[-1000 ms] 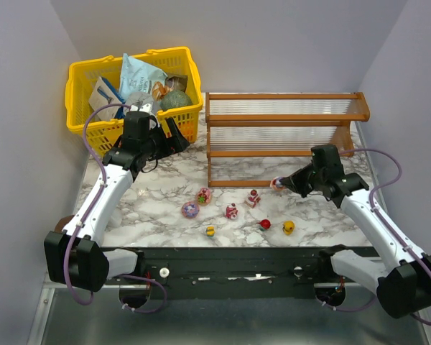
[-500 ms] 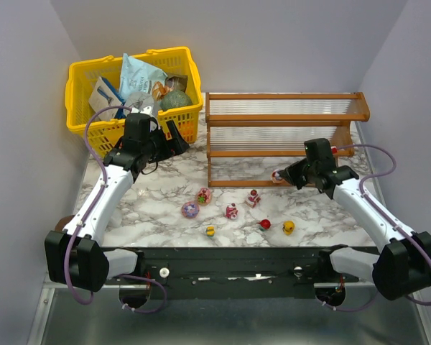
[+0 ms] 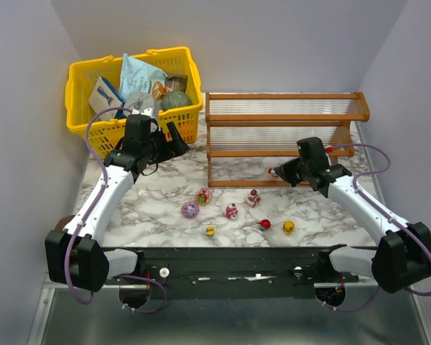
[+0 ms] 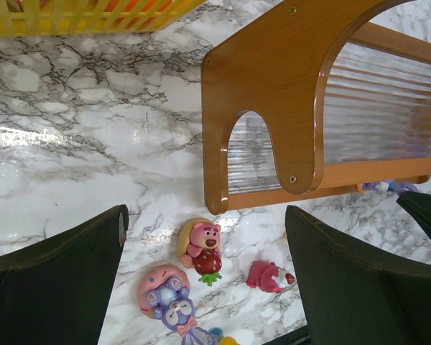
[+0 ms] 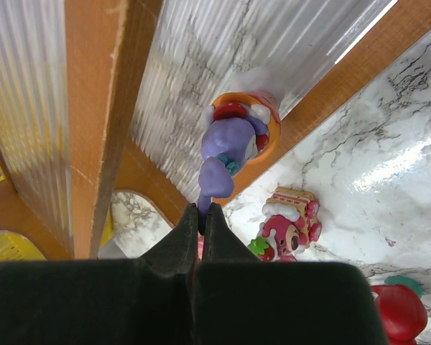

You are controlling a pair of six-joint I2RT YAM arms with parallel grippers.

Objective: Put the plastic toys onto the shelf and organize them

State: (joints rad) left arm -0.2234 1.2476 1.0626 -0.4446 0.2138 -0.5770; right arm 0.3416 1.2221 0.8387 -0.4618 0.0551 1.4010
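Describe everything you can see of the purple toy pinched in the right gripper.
The purple toy is a tiny, glossy plastic figure. It has a rounded purple body against an orange disc-like back, red and white bits at its far end and a small teal spot. The right gripper, jaws shut, pinches a thin purple part at its near end. It is held over the clear ribbed lowest tier of the shelf, beside the front wooden rail. Whether it touches the tier cannot be told.
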